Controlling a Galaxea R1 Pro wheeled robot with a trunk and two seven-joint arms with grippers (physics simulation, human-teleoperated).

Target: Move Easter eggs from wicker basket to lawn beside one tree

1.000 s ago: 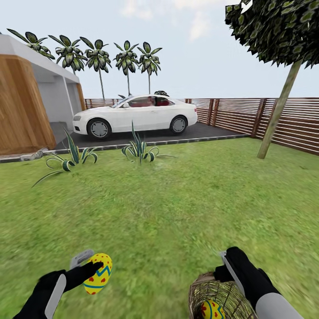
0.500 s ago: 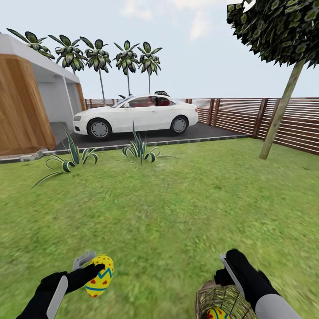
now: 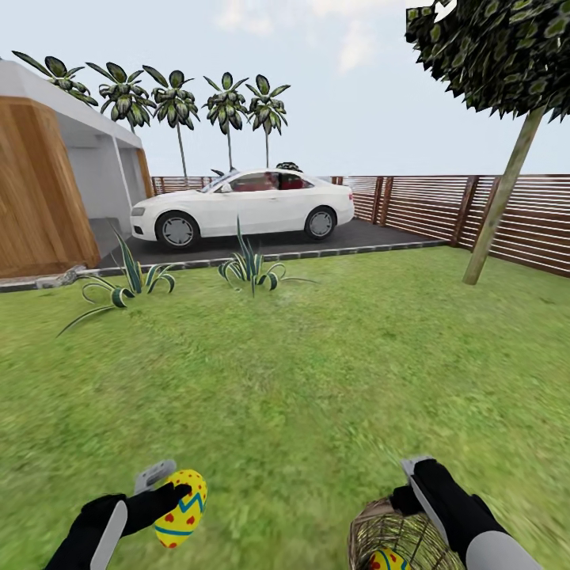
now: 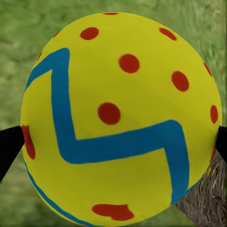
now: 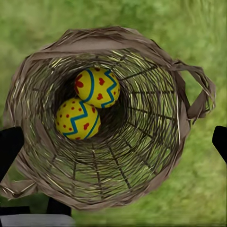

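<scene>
Left gripper is clamping one Easter egg (yellow, blue zigzag, red dots) above the lawn. Right gripper is hanging over the wicker basket, fingers spread wide, with two eggs lying touching inside it.

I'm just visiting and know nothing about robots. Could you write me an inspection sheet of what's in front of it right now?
Surface: lawn, mottled green grass.
Job's things: one Easter egg held off the grass; two Easter eggs lying touching in the wicker basket; tree far right by the fence.
Clutter: two spiky plants at the lawn edge.
Grippers: left gripper shut on the egg; right gripper at the basket rim, grip unclear.
Cables: nothing seen.
Surroundings: white car on the driveway, house, palms.
</scene>
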